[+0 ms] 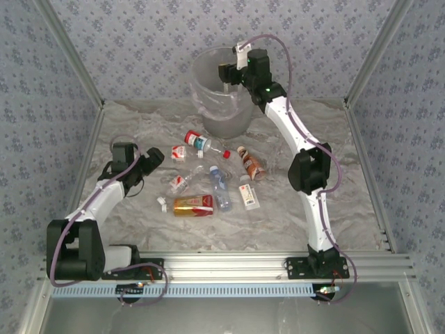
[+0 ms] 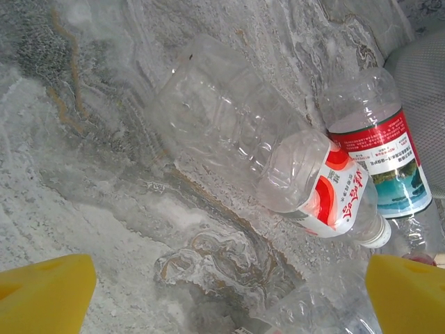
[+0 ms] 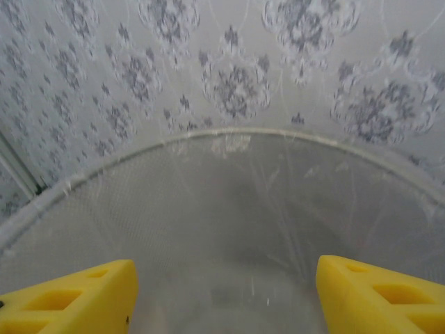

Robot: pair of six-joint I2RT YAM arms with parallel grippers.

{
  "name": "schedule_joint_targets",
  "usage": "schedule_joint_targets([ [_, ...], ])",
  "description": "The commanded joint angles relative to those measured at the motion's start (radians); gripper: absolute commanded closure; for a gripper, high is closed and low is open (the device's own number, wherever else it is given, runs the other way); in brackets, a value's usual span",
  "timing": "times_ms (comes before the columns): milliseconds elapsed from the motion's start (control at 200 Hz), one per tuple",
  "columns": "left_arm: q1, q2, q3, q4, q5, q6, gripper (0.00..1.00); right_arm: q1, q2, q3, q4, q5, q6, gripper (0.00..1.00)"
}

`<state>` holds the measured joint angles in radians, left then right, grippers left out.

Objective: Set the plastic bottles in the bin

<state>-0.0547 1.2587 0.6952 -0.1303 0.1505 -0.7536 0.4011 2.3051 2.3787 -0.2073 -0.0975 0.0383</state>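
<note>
Bottles lie loose on the marbled table while the right gripper [image 1: 229, 73] hangs over the bin [image 1: 222, 104].

The plastic bottles [image 1: 220, 186] all lie on their sides on the grey-veined tabletop [image 1: 139, 229], between the arms and nearer than the bin, their long axes at mixed angles. The gold-and-red bottle [image 1: 193, 204] runs left to right and the brown bottle [image 1: 252, 162] slants. In the left wrist view a clear ribbed bottle [image 2: 278, 153] with a red-and-white label lies diagonally, its white cap toward the lower right. The bin is round, tapered and translucent grey-white, with a thin crinkled liner [image 3: 229, 136] over its rim. It stands upright at the far side, and its contents cannot be made out. The right gripper's yellow fingers [image 3: 69, 299] stand apart with nothing between them. The left gripper [image 1: 154, 158] sits low over the bottles, its fingers [image 2: 45, 292] spread wide and empty.
</note>
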Motion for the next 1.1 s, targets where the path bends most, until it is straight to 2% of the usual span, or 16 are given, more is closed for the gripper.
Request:
schedule_joint_targets([
  [0, -0.002, 0.002, 0.033, 0.006, 0.025, -0.011, 0.0, 0.011, -0.022, 0.048, -0.104, -0.024, -0.017, 0.28],
  [150, -0.002, 0.007, 0.04, -0.001, 0.025, -0.011, 0.01, 0.016, -0.037, 0.05, -0.153, -0.01, -0.017, 0.18],
  [405, -0.003, 0.041, 0.07, -0.02, 0.038, -0.019, 0.01, 0.025, -0.086, 0.05, -0.179, 0.039, -0.014, 0.14],
  [645, -0.004, 0.069, 0.086, -0.027, 0.054, -0.028, 0.01, 0.037, -0.201, -0.002, -0.219, 0.059, -0.018, 0.09],
  [785, -0.004, 0.077, 0.09, -0.035, 0.054, -0.031, 0.01, 0.043, -0.324, -0.153, -0.182, 0.085, -0.026, 0.07],
  [939, -0.006, 0.084, 0.091, -0.04, 0.051, -0.042, 0.01, 0.045, -0.497, -0.413, -0.088, 0.099, -0.006, 0.04],
  [1094, -0.008, 0.098, 0.097, -0.048, 0.051, -0.062, 0.0, 0.044, -0.672, -0.678, -0.003, 0.168, 0.044, 0.0],
])
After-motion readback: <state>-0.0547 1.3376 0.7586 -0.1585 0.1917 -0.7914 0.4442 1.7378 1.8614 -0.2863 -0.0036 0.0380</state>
